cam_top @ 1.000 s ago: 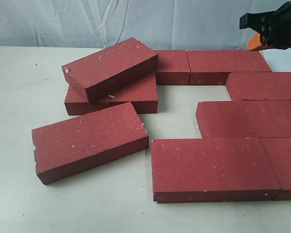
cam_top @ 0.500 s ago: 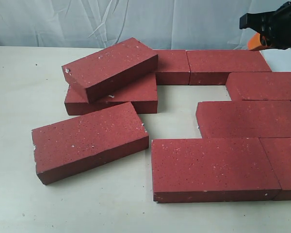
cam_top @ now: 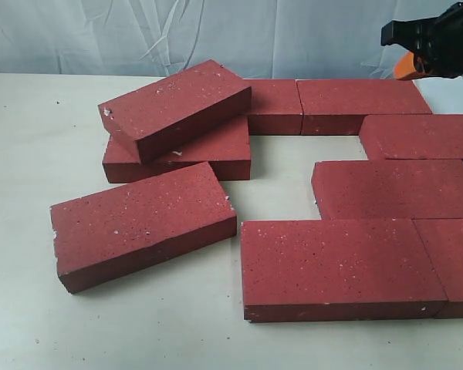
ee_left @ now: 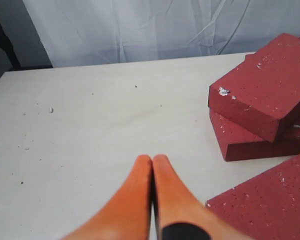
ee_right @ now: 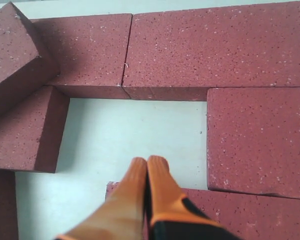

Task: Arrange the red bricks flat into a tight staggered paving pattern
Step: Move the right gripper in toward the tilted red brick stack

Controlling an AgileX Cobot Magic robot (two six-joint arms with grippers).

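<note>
9 red bricks sit on the pale surface in front of a creased white backdrop. Each face is grainy dark red with tiny white specks.

6 of them lie flat on the right. A far row of 2 meets end to end. Just nearer is 1 right-edge brick, then a middle brick offset to the left. A near row of 2 touches end to end. A bare patch of surface lies between the far row and the middle brick.

Left of this group, a tilted brick lies askew on top of a lower brick. Nearer and further left, a loose brick lies flat but angled, its right corner just beside the near row.

The left end effector has its orange fingers pressed together and grips nothing. It hangs over bare surface to the left of the stacked pair.

The right end effector is likewise closed tip to tip and empty. It hovers above the bare patch, by the far edge of the middle brick. In the exterior view the right arm shows high at the far right.
</note>
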